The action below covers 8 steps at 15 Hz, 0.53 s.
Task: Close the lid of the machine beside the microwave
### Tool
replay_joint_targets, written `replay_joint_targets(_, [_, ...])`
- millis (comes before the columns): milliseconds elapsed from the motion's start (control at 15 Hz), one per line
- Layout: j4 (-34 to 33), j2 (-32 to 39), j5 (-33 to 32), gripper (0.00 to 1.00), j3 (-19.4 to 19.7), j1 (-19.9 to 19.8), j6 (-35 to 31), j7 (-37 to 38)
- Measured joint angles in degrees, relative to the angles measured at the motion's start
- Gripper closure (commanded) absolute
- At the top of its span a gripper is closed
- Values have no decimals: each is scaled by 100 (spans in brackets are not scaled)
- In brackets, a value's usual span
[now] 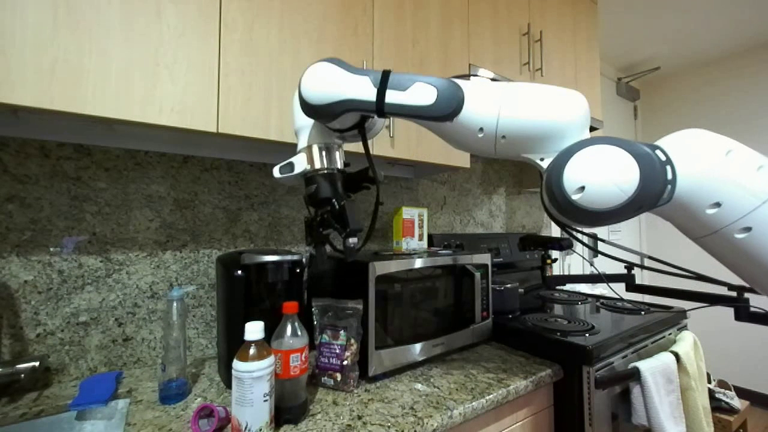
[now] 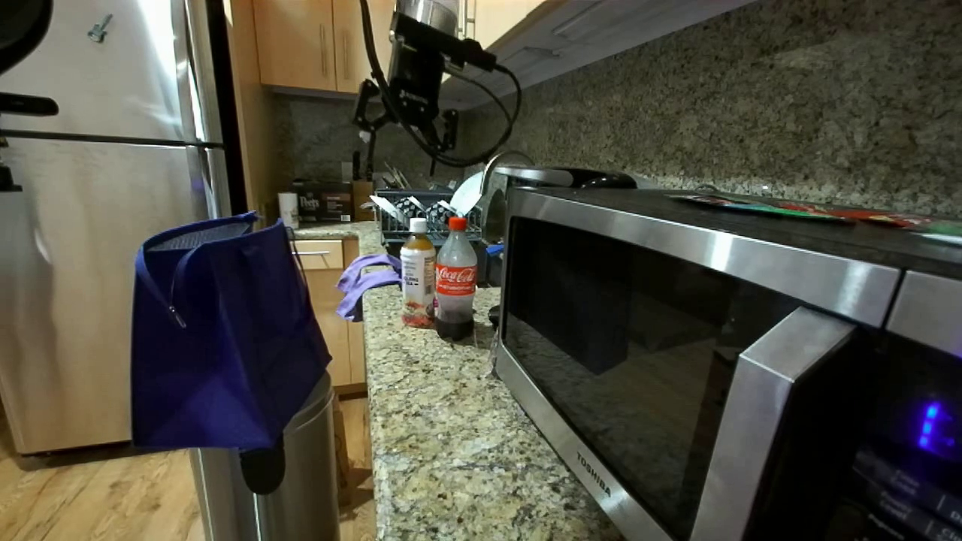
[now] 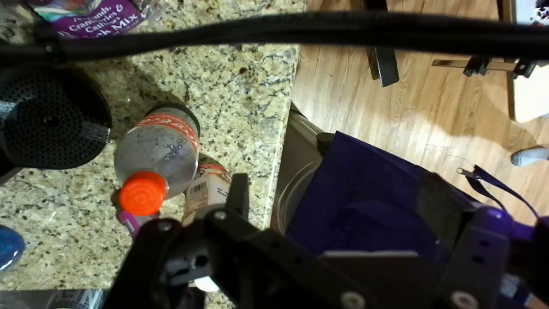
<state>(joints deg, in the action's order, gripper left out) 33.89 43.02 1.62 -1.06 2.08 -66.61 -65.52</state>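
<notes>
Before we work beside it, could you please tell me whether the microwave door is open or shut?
Shut: in both exterior views, the microwave door sits flush with the control panel, not swung out.

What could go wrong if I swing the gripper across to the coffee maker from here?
The open gripper could topple the Coca-Cola bottle or the white-capped bottle if it comes in low, as both stand in front of the coffee maker. The cable, hanging in a loop beside the gripper in both exterior views, might snag on the Toshiba microwave.
</notes>
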Motion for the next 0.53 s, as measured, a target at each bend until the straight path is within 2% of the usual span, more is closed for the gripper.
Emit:
replay_joint_targets(267, [-137, -455, 2, 0, -3, -48, 243, 26])
replay_joint_targets(533, [-152, -941, 171, 0, 4, -357, 241, 74])
